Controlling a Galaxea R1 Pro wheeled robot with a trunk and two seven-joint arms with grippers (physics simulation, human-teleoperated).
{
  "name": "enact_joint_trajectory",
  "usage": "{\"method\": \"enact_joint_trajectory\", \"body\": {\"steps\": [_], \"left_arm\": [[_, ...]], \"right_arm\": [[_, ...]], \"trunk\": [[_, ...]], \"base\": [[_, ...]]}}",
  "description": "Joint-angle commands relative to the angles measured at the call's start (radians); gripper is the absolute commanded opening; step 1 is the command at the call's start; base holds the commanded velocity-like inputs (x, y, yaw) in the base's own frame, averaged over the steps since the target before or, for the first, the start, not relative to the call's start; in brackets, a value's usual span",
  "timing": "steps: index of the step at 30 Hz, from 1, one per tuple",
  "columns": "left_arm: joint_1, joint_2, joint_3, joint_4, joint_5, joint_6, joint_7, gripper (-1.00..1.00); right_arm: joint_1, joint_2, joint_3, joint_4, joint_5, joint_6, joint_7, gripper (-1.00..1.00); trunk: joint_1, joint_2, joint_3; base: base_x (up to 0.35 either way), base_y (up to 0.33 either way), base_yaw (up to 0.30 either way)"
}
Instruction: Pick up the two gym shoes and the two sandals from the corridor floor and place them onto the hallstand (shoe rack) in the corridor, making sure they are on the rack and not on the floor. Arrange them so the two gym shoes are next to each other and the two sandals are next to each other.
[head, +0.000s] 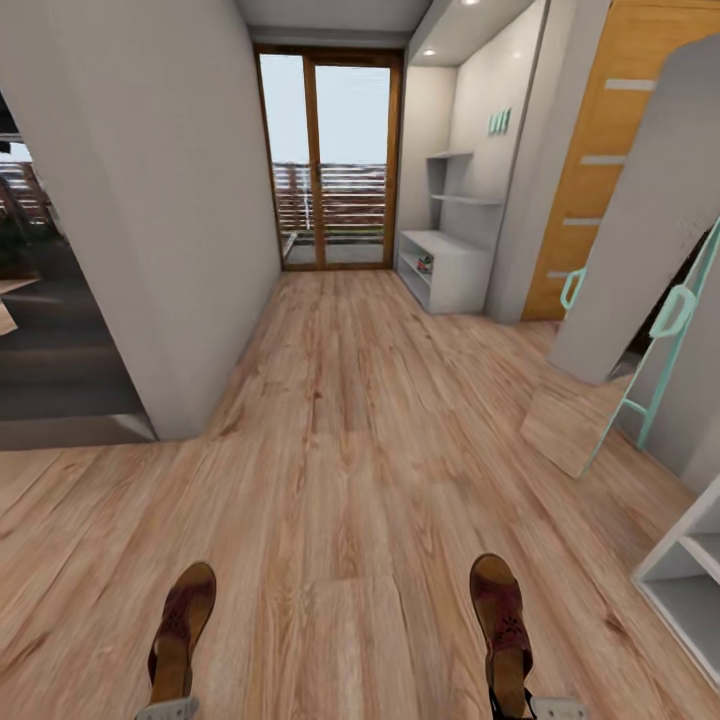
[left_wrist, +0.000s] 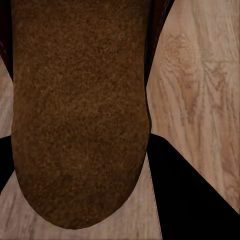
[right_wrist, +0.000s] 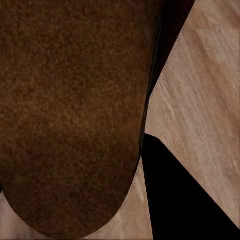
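Two dark reddish-brown sandals are held above the corridor floor (head: 340, 430) at the near edge of the head view. The left sandal (head: 180, 630) sticks forward from my left gripper (head: 167, 710), which is shut on its heel end. The right sandal (head: 503, 630) sticks forward from my right gripper (head: 545, 708), likewise shut on its heel. Each wrist view looks onto a brown sandal sole (left_wrist: 80, 110) (right_wrist: 75, 115) with a black finger (left_wrist: 195, 195) (right_wrist: 185, 195) beside it. The hallstand (head: 458, 262) stands far ahead on the right, with something small and red-green on its shelf (head: 425, 264).
A white wall corner (head: 185, 300) juts in at the left. A glass door (head: 330, 160) closes the corridor's far end. On the right are an orange wooden door (head: 600, 170), a leaning mirror with a teal frame (head: 650, 330) and a low white rack (head: 690, 590).
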Motion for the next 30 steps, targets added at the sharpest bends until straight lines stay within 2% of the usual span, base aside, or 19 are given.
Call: {"method": "enact_joint_trajectory", "body": {"steps": [1, 30], "left_arm": [[-0.001, 0.000, 0.009, 0.001, -0.012, -0.003, -0.003, -1.00], [-0.001, 0.000, 0.009, 0.001, -0.012, -0.003, -0.003, -1.00]], "right_arm": [[-0.001, 0.000, -0.008, 0.000, -0.002, -0.003, 0.010, -1.00], [-0.001, 0.006, -0.007, 0.000, -0.001, -0.002, 0.009, -1.00]], "trunk": [[0.000, 0.000, -0.001], [0.000, 0.000, -0.001]], "base": [[0.339, 0.000, 0.000], [0.339, 0.000, 0.000]]}}
